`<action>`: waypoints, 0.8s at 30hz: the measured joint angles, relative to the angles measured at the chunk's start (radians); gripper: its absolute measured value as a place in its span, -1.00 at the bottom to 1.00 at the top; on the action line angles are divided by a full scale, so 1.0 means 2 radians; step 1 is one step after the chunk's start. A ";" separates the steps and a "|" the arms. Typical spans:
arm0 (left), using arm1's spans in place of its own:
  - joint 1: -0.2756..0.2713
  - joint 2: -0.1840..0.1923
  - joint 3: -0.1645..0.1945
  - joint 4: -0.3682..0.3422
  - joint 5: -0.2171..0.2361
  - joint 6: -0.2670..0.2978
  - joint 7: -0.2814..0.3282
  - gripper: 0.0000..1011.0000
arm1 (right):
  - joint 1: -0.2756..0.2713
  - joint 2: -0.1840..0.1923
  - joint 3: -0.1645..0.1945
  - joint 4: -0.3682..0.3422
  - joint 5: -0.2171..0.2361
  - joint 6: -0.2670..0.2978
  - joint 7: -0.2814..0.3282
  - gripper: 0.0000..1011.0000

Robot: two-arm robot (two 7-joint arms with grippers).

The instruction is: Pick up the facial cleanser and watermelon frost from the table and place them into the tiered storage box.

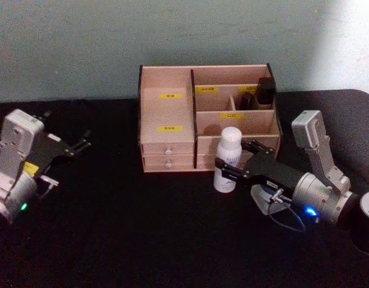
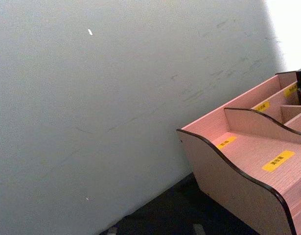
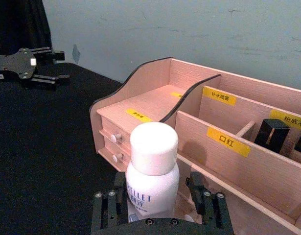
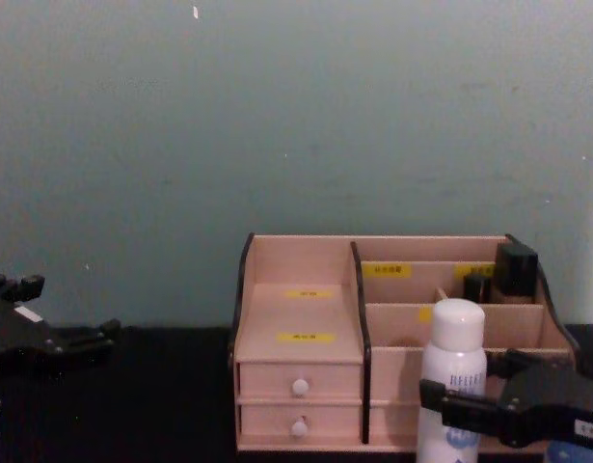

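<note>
Cleanser bottle (image 1: 227, 162) is standing upright on the desk (image 1: 142, 228), just in front of the right half of the organizer (image 1: 166, 108). My right hand (image 3: 155, 196) is spread w/ a finger on each side of the body's middle, not squeezing yet afaict.

Worries: it's tall n slim, so if one finger touches first it prob tips. The grip's only about halfway up, so the top could swing on the lift and clip the organizer's front wall, which is right there. Also what looks like the jar (image 1: 268, 195) sits under my right wrist, partly hidden, so it's easy to bump.

Left hand (image 1: 81, 146) is spread and idle over the desk's left side, well apart.
</note>
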 joint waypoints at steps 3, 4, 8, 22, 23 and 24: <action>0.000 0.000 0.000 0.000 0.000 0.000 0.000 0.98 | 0.000 0.000 0.000 0.000 0.000 0.000 0.000 0.47; 0.000 0.000 0.000 0.000 0.000 0.000 0.000 0.98 | 0.000 0.000 0.000 0.000 0.000 0.000 0.000 0.45; 0.000 0.000 0.000 0.000 0.000 0.000 0.000 0.98 | 0.000 0.000 0.000 0.000 0.000 0.000 0.000 0.21; 0.000 0.000 0.000 0.000 0.000 0.000 0.000 0.98 | 0.000 0.001 0.000 -0.001 0.000 -0.002 0.001 0.18; 0.000 0.000 0.000 0.000 0.000 0.000 0.000 0.98 | 0.000 0.001 0.000 -0.001 0.000 -0.002 0.001 0.18; 0.000 0.000 0.000 0.000 0.000 0.000 0.000 0.98 | 0.000 0.003 -0.001 -0.002 -0.001 -0.004 0.005 0.18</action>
